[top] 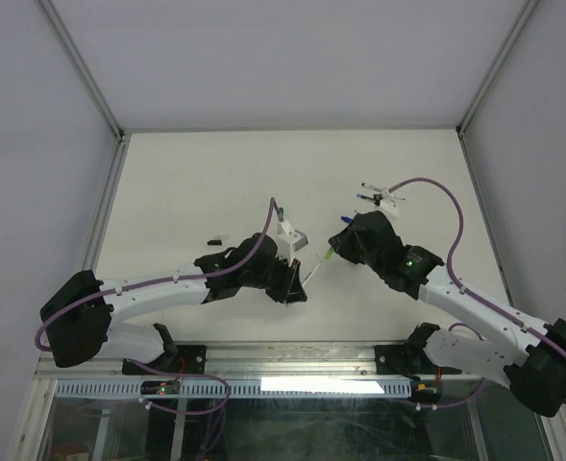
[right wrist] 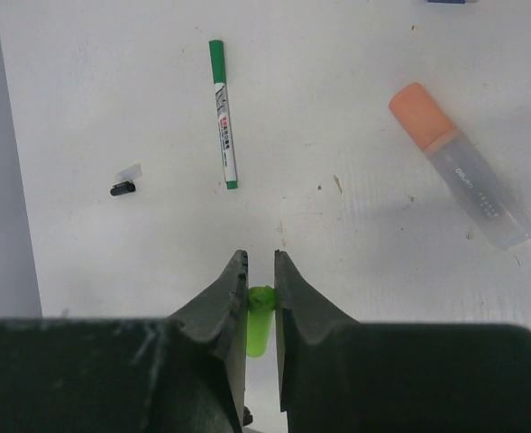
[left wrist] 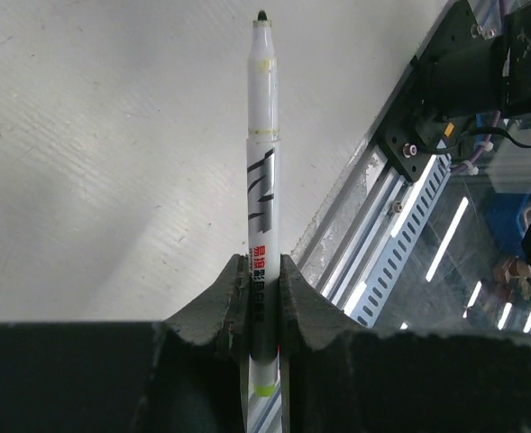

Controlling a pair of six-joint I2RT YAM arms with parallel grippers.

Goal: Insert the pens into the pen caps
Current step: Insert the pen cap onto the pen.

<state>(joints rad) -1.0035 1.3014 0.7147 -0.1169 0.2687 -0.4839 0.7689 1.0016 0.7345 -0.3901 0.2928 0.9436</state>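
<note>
Pen (left wrist: 261, 180), white with a black tip, is squeezed tight by the left gripper (left wrist: 261, 263), and the right gripper (right wrist: 260, 262) pinches a lime cap (right wrist: 260, 317) close beside that pen.

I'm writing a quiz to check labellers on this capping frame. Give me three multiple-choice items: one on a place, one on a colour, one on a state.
1. Where is the lime cap?
A. on the marker
B. in the left gripper
C. in the right gripper

2. What colour is the marker's bare tip?
A. red
B. black
C. blue

3. How is the left gripper?
A. open, empty
B. shut on nothing
C. shut on the marker

Key:
1 C: the right wrist view shows the cap pinched between that gripper's fingers.
2 B: the left wrist view shows a black nib.
3 C: its fingers clamp the barrel.
</note>
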